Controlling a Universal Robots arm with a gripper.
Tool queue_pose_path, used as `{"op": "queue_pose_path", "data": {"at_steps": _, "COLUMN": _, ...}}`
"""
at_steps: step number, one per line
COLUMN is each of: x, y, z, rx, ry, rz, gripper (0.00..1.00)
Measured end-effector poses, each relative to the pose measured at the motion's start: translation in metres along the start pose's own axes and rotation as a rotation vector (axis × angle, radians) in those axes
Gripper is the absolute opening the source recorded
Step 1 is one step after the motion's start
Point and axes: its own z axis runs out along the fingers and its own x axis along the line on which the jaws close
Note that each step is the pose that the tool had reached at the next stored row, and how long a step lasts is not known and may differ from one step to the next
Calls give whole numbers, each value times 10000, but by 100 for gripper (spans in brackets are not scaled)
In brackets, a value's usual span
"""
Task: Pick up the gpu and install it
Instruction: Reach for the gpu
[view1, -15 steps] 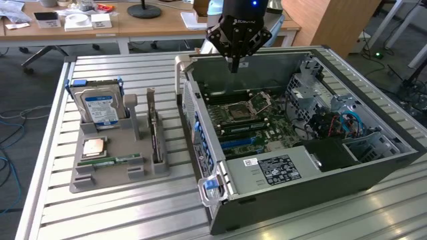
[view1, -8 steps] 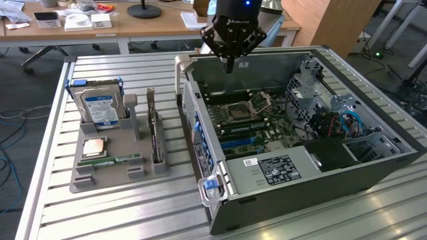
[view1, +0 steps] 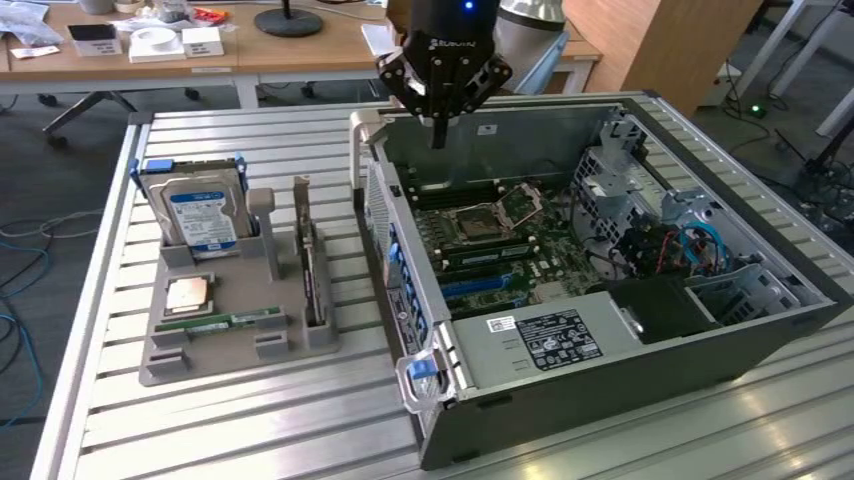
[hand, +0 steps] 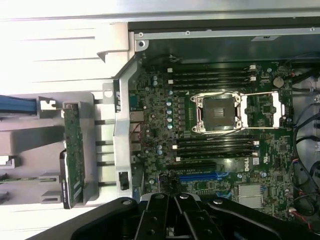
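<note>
**Black tool, silver-grey arm**

Tool (view1: 438, 140) matt black all over. Blocky housing up top w/ small white lettering (view1: 451, 44) across front, too small to read. Blue indicator light (view1: 467, 5) glowing above it. Under housing, black linkage bars (view1: 404, 82) flaring out both sides, then tapering into slim dark fingers (view1: 437, 122). Close up in wrist view: bars (hand: 150, 220) flat, hard-edged, slightly glossy, w/ round pivot pins (hand: 159, 196) at joints, approx. four across. Arm (view1: 531, 14) behind tool: rounded silver-grey segment, smooth, shiny finish.
</note>
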Motion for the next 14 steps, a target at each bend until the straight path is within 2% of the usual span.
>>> {"op": "queue_pose_path", "data": {"at_steps": 14, "x": 290, "y": -21, "z": -4, "rx": -1, "ry": -1, "rz": 1, "gripper": 11}}
